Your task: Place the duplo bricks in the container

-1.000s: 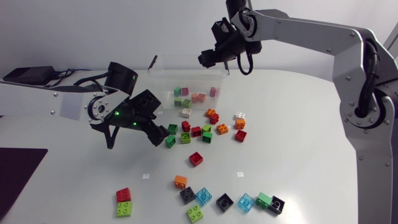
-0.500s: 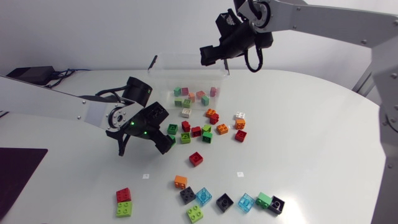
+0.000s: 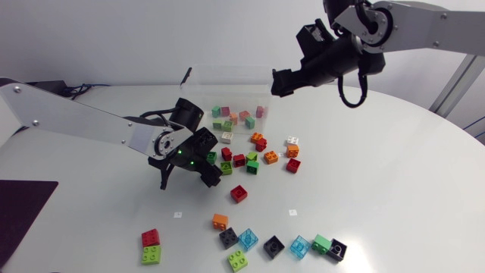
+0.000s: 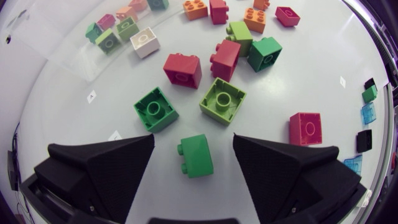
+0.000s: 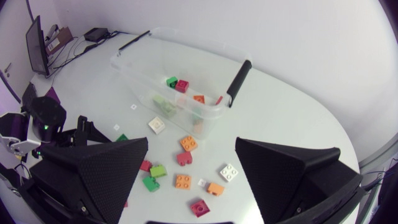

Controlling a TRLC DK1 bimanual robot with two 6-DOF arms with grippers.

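The light, rigid green plastic duplo brick point(image 4: 198, 157) lies between the wide-open, empty left gripper point(image 4: 194, 142), probably best pinched across its flat, slippery sides.

Clear container point(image 3: 227, 85), open-topped, upright, black handles at its ends. Several pink, green and orange bricks point(image 3: 235, 117) lie inside. A loose cluster point(image 3: 256, 155) of red, green, orange and white bricks lies just before it. One green brick point(image 4: 198, 155) lies on its side. A red brick point(image 3: 239, 193) stands apart. Further bricks point(image 3: 273, 246) lie in a row nearer the surface edge.
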